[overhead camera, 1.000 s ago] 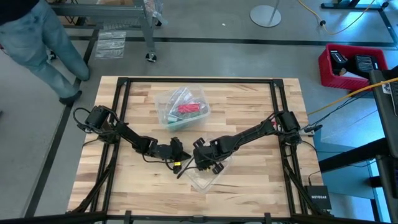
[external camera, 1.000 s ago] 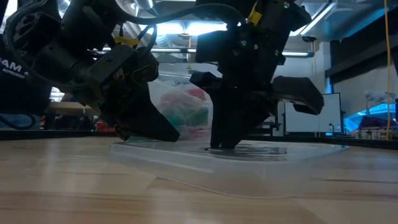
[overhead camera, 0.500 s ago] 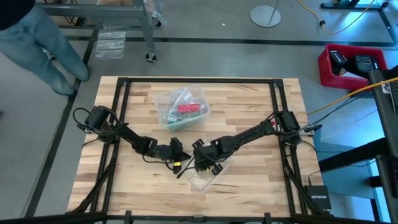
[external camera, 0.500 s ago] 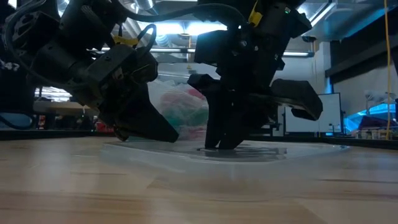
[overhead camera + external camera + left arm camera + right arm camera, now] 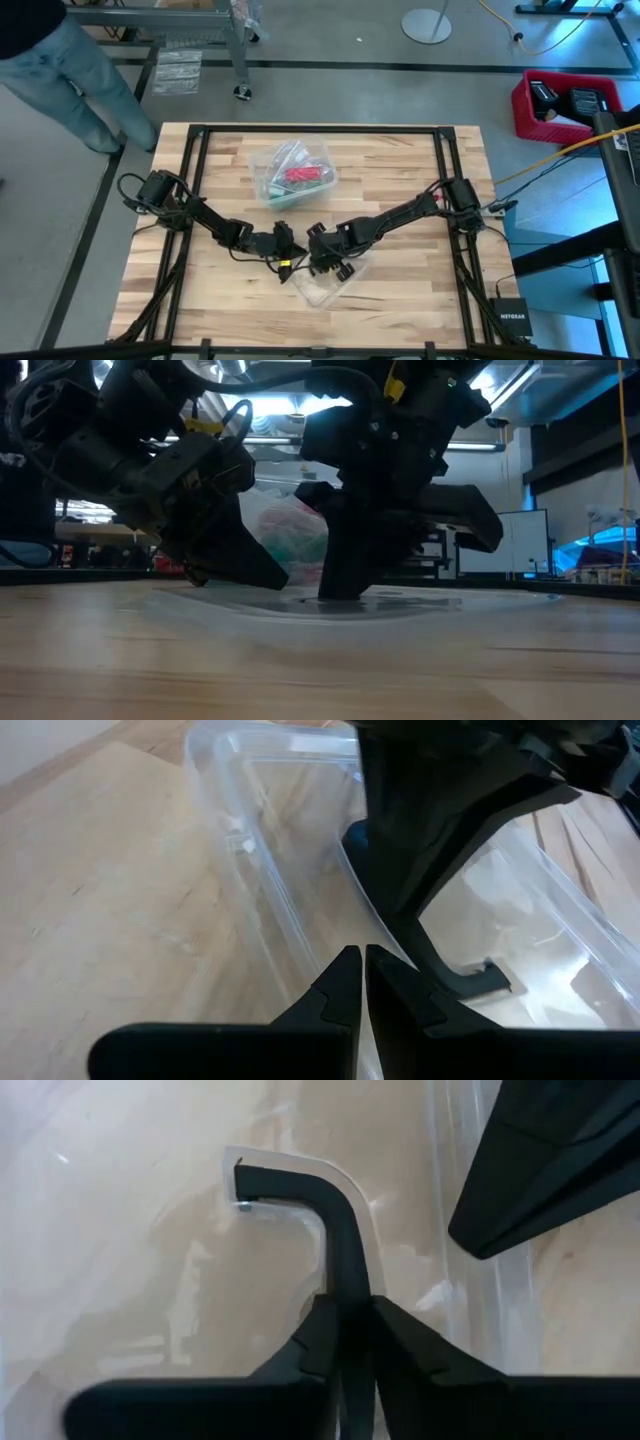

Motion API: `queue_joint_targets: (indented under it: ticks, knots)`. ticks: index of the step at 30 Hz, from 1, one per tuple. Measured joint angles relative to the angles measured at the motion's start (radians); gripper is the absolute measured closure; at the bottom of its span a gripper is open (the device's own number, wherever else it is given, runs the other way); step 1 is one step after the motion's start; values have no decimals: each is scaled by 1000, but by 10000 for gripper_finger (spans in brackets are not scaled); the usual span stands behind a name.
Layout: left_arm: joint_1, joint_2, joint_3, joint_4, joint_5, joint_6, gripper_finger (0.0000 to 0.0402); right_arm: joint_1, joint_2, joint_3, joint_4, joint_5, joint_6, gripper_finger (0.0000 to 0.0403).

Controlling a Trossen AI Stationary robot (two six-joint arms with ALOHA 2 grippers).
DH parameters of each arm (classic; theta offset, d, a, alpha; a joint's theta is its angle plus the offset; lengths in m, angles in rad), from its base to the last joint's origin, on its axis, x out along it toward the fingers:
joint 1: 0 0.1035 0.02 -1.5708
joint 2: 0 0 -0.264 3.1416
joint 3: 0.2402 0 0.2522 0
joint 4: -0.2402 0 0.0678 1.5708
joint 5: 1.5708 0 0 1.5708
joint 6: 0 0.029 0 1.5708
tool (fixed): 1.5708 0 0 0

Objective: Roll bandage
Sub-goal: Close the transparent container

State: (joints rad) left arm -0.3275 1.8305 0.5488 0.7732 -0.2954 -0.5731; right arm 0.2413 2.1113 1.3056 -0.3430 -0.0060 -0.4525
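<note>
Right pincer [image 5: 345, 1342] clamped on the clear box's black handle [image 5: 300, 1200]; left pincer [image 5: 358, 982] together beside the box [image 5: 322, 285]

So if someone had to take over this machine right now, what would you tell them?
Left gripper: shut empty over the rim of the clear box, at the table's front middle.
Right gripper: shut on the box's black handle.
The red bandage lies inside the clear bag behind both arms, untouched.
Done: the right arm has hold of the box.
Left: get the bandage out and roll it.
</note>
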Motion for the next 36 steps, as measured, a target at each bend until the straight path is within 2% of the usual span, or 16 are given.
queue_joint_targets:
  ticks: [5,13,18,21,26,29,32,36]
  knots:
    - [0,0,1,-8,-3,-3,389,12,0,23,-14,74,23,365]
    - [0,0,1,-18,-6,-28,389,56,14,149,-132,249,37,368]
    - [1,0,2,-32,-17,-59,389,77,14,216,-221,371,52,395]
    - [1,0,2,-33,-17,-60,389,86,13,231,-257,407,84,401]
    - [1,-1,2,-35,-17,-61,389,93,10,237,-323,407,183,381]
    - [1,-1,2,-35,-17,-72,389,95,-7,258,-420,355,269,379]
    - [1,-1,2,-33,-17,-74,389,93,-52,263,-496,305,363,377]
    - [-1,-1,11,-35,-15,-67,389,100,-142,202,-489,306,478,377]
